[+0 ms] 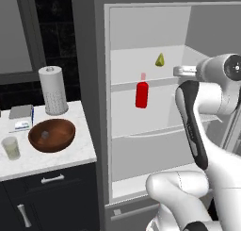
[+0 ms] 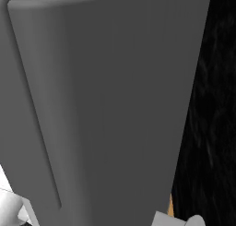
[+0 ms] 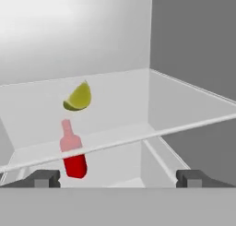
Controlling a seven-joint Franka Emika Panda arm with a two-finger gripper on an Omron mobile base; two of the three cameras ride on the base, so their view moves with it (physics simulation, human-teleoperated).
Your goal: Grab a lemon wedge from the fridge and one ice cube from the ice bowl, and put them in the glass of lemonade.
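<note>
Yellow-green lemon wedge [image 3: 78, 98] on glass shelf [image 3: 184, 123], well behind its front edge; end effector [image 3: 118, 178] wide apart, empty.

red bottle [image 1: 141, 94] upright; paper towel roll [image 1: 52, 90] on counter [image 1: 70, 152]

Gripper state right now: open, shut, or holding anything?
Gripper: open, jaws wide apart, holding nothing, facing the lemon wedge on the fridge shelf.

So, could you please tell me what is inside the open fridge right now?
Inside the fridge, a lemon wedge sits on the upper shelf, and a red bottle stands on the shelf below. The robot's arm hides the right side of the lower shelves, so nothing can be told there.
</note>
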